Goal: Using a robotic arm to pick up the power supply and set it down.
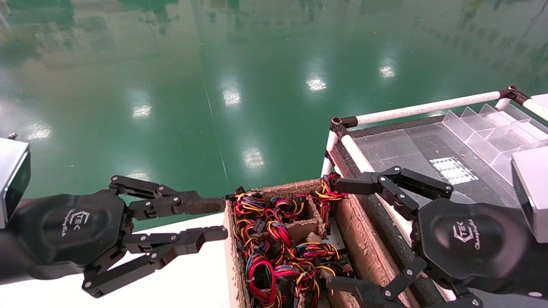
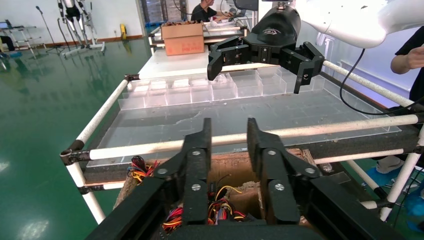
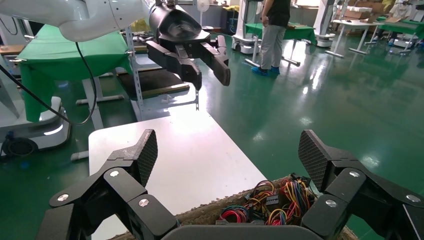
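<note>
My right gripper (image 1: 336, 234) hangs wide open over the right side of a brown cardboard box (image 1: 364, 248), with nothing between its fingers; in its wrist view (image 3: 228, 150) the pads stand far apart above the box rim. Red, yellow, orange and black wire bundles (image 1: 274, 239) (image 3: 270, 200) fill the box. The power supply's metal body is partly hidden under them. My left gripper (image 1: 223, 219) (image 2: 228, 125) sits at the box's left edge, pointing across it, open by a narrow gap and empty. Its upper finger (image 1: 201, 205) has a brown worn pad.
A white table (image 1: 184, 273) lies left of the box. To the right stands a rack of white tubes (image 1: 428, 107) with a dark shelf and a clear divided tray (image 1: 492, 128). Glossy green floor lies beyond. A person (image 3: 274, 35) stands far off.
</note>
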{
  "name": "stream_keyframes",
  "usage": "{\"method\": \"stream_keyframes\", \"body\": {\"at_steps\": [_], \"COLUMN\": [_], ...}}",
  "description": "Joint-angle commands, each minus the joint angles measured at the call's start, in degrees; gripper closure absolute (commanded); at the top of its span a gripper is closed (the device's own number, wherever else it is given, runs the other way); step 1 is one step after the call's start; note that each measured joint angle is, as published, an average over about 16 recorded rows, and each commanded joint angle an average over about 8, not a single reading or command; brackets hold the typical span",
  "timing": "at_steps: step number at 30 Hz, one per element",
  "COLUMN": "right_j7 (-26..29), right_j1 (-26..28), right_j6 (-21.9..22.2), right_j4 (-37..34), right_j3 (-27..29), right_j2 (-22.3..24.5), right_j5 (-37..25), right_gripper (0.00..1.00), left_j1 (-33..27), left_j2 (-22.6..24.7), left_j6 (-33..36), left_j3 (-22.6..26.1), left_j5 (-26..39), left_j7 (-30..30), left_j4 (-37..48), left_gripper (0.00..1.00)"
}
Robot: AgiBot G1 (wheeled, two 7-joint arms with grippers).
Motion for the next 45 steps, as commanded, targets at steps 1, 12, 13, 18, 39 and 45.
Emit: {"method": "stream_keyframes", "body": {"at_steps": [1, 12, 13, 18, 39, 45], "right_j7": [0.0, 0.0, 0.0, 0.0, -1.4, -0.9], "right_j1": [0.0, 0.0, 0.0, 0.0, -1.4, 0.7], "right_j6": [0.0, 0.0, 0.0, 0.0, 2.6, 5.1], "right_j4": [0.0, 0.0, 0.0, 0.0, -1.2, -2.4], "right_j3": [0.0, 0.0, 0.0, 0.0, -0.3, -2.6], "right_j2": [0.0, 0.0, 0.0, 0.0, 1.0, 0.0], "right_j5": [0.0, 0.0, 0.0, 0.0, -3.5, -9.8], "right_gripper": [0.0, 0.0, 0.0, 0.0, 0.0, 0.0], "left_j1": [0.0, 0.0, 0.0, 0.0, 0.0, 0.0], "left_j2": [0.0, 0.0, 0.0, 0.0, 0.0, 0.0], "left_j6": [0.0, 0.0, 0.0, 0.0, 0.0, 0.0], "left_j3": [0.0, 0.0, 0.0, 0.0, 0.0, 0.0], "left_j5": [0.0, 0.0, 0.0, 0.0, 0.0, 0.0], "left_j7": [0.0, 0.0, 0.0, 0.0, 0.0, 0.0], "left_j4": [0.0, 0.0, 0.0, 0.0, 0.0, 0.0], "left_gripper": [1.0, 0.46, 0.34, 0.0, 0.0, 0.0]}}
